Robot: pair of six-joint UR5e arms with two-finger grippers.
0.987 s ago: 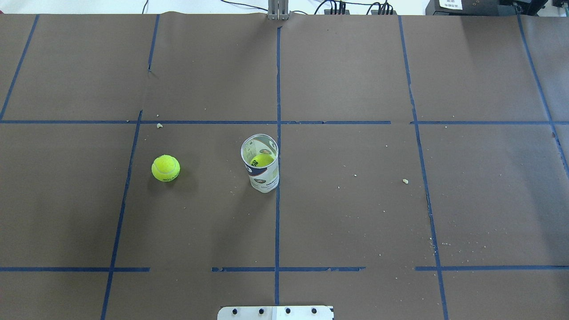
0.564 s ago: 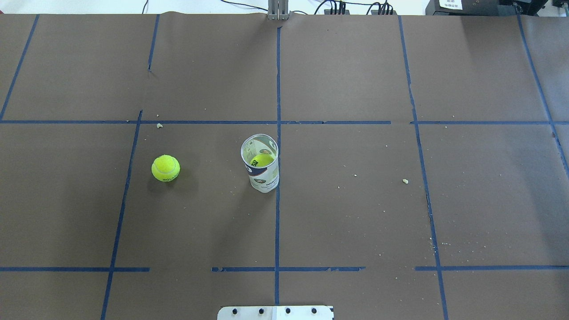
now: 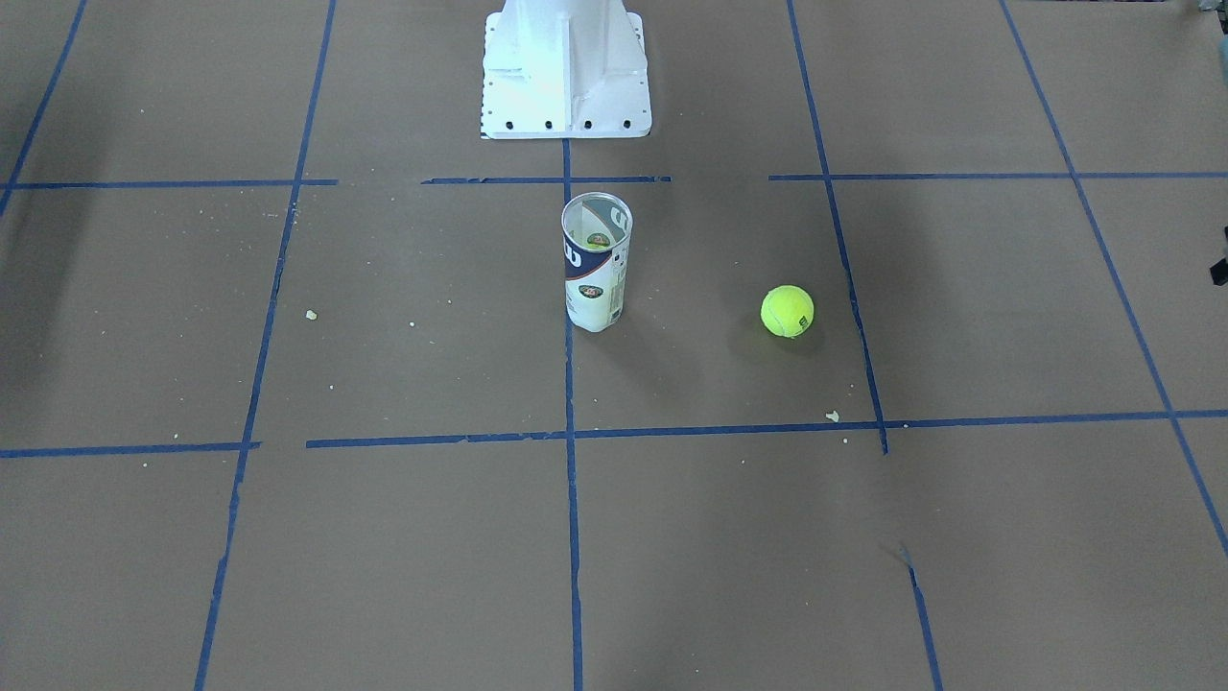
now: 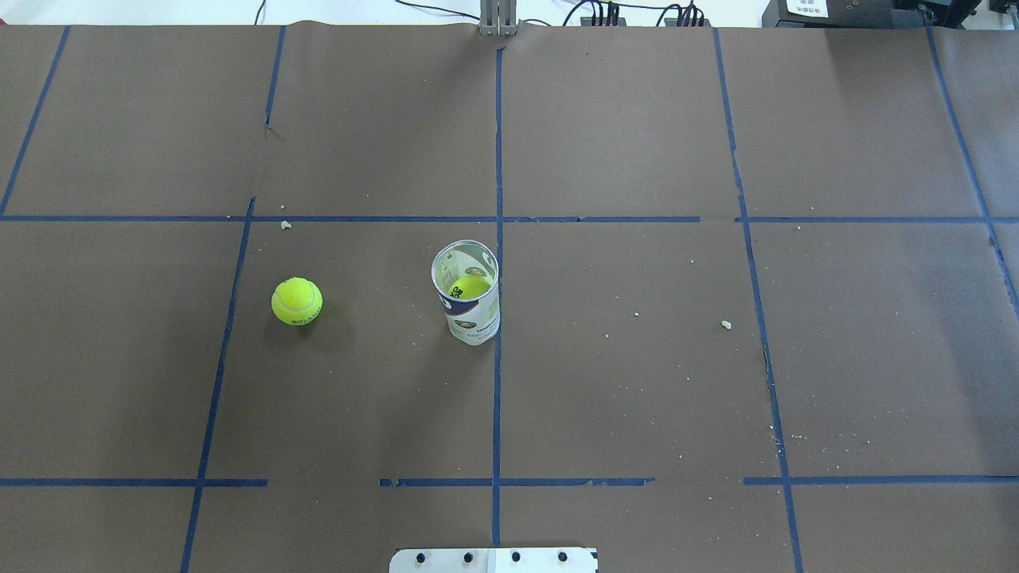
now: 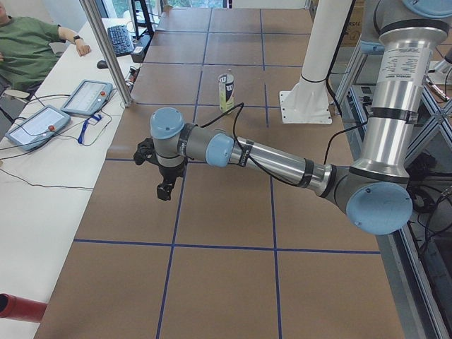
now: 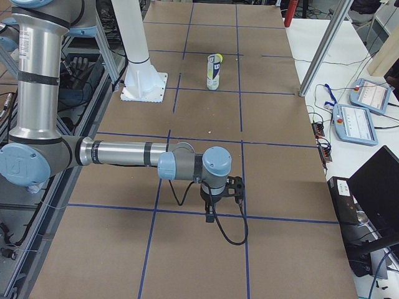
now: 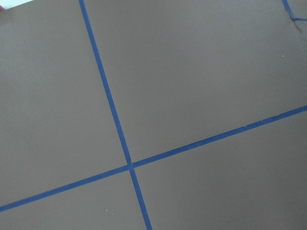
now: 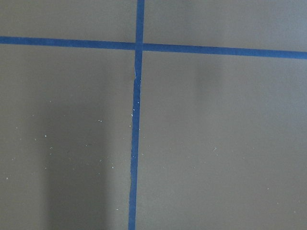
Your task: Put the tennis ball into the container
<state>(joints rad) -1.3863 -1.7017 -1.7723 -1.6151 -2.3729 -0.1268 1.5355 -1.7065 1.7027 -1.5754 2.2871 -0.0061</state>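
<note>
Left pincer (image 5: 164,188), right pincer (image 6: 211,213): both open and empty in side views; overhead shows tennis ball (image 4: 297,301) outside container (image 4: 472,317).

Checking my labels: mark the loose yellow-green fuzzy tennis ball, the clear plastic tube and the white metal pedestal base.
Yellow-green fuzzy tennis ball (image 4: 296,301): overhead exterior, top centre.
Clear plastic tube (image 4: 475,320): overhead exterior, labelled side wall.
White metal pedestal base (image 3: 566,77): exterior front-facing, front face.

The tennis ball (image 4: 296,301) looks fuzzy and matt; the container (image 4: 474,314) is clear glossy plastic; the worktop (image 4: 637,382) wears matt paper.
</note>
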